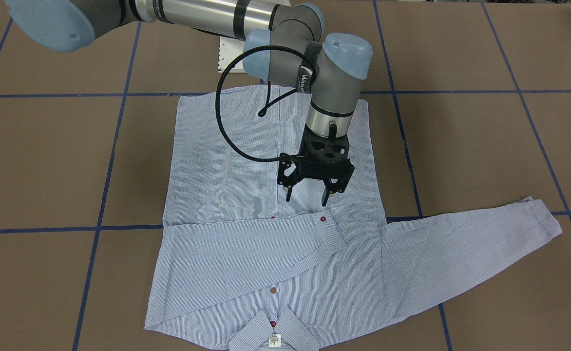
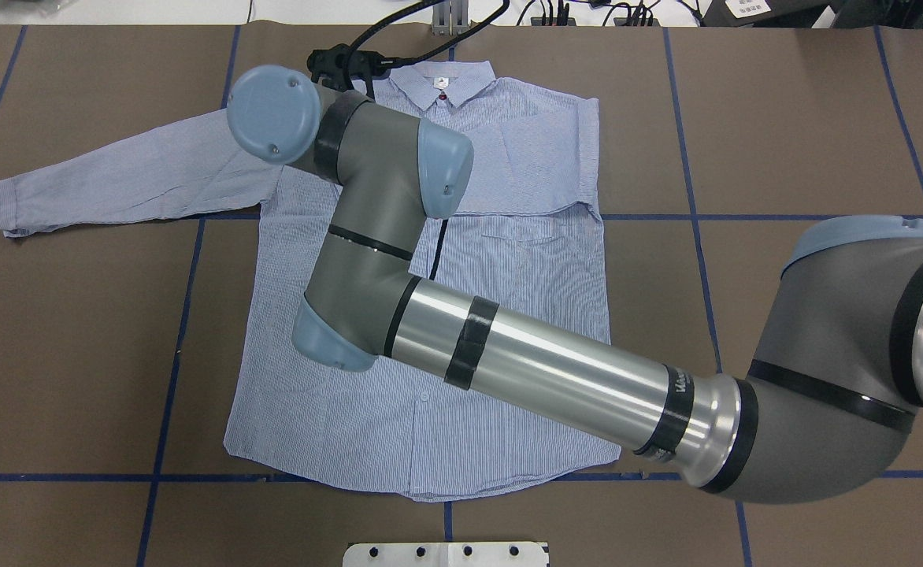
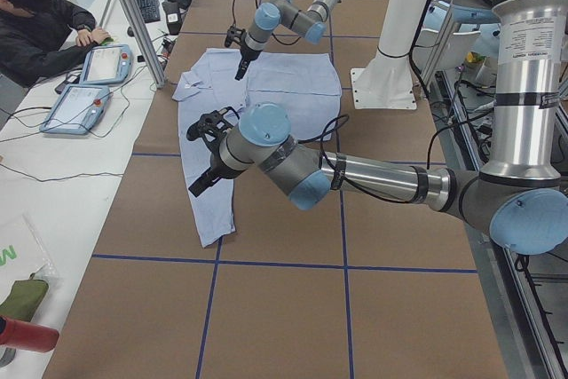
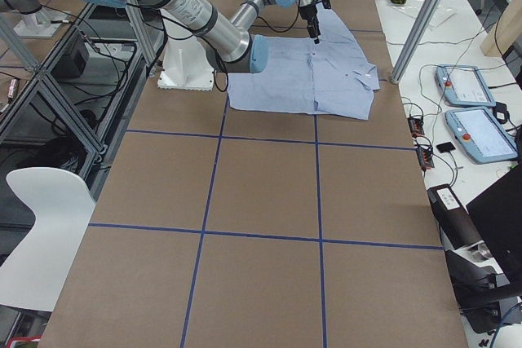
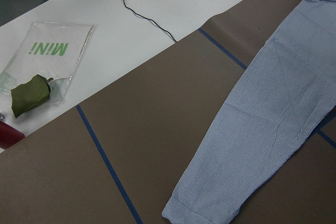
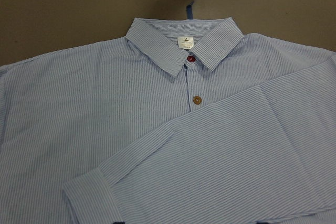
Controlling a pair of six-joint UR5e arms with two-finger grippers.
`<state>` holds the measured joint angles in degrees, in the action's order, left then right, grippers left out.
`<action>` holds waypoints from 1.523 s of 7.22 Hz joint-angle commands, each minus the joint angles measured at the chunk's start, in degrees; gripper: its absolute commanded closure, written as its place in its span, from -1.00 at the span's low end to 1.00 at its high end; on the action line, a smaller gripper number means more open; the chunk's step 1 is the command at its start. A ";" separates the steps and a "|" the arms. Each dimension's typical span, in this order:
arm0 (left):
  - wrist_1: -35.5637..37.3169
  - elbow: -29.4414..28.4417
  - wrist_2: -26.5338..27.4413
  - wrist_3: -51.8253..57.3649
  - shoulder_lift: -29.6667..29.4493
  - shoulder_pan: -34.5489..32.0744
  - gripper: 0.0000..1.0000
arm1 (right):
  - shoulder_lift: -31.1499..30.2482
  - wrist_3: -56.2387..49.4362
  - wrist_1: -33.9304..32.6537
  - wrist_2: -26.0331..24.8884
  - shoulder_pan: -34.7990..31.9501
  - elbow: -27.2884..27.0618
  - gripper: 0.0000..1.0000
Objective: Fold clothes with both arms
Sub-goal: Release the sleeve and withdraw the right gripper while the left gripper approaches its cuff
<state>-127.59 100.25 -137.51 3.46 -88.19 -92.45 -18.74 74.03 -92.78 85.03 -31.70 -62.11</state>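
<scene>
Reading the overhead view as a dial, I see the shirt point(image 2: 509, 260) lying flat and front-up on the brown worktop point(image 2: 784, 118). Its collar point(image 6: 184, 43) is at 12 o'clock and its hem at 6. The sleeve at the 3 o'clock side is folded in across the chest, and its cuff point(image 1: 327, 226) rests near the button placket. The other sleeve point(image 2: 131, 177) stretches straight out toward 9 o'clock, flat on the worktop.

My right arm point(image 2: 548, 370) comes in from 4 o'clock and reaches over the middle of the shirt. From the front camera the right jaws stand wide apart, tips down and holding nothing. They hang over the placket, with the folded cuff just toward 12 o'clock of them. The side views suggest they are clear of the cloth.

The right wrist camera looks onto the collar, a dark red button point(image 6: 191, 59), a brown button point(image 6: 197, 99) below it, and the folded sleeve.

My left arm point(image 3: 382, 175) shows only from the table's left end, raised near the outstretched sleeve. I cannot tell how the left jaws stand. Its wrist camera sees that sleeve's cuff point(image 5: 199, 211) lying on the worktop.
</scene>
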 commanded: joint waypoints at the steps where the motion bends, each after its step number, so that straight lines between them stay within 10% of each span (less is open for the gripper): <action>1: -2.21 -2.58 0.48 -0.12 -0.75 0.34 -1.00 | -2.68 -8.23 -0.83 10.46 -9.12 -2.81 -1.00; 5: -26.34 -22.87 2.58 -10.16 -2.95 7.44 -1.00 | -28.12 -37.39 -0.91 29.02 -29.60 -28.53 -1.00; 6: -30.05 -23.51 11.82 -19.80 -2.96 12.33 -1.00 | -34.19 -45.30 -0.91 32.79 -34.43 -32.51 -1.00; 11: -47.90 -38.00 28.58 -38.59 -7.08 27.55 -0.96 | -46.64 -55.40 -0.12 39.33 -40.54 -40.72 -1.00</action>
<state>-171.57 65.24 -112.85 -31.19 -94.29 -68.62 -64.20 19.02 -92.94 124.16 -72.02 -101.87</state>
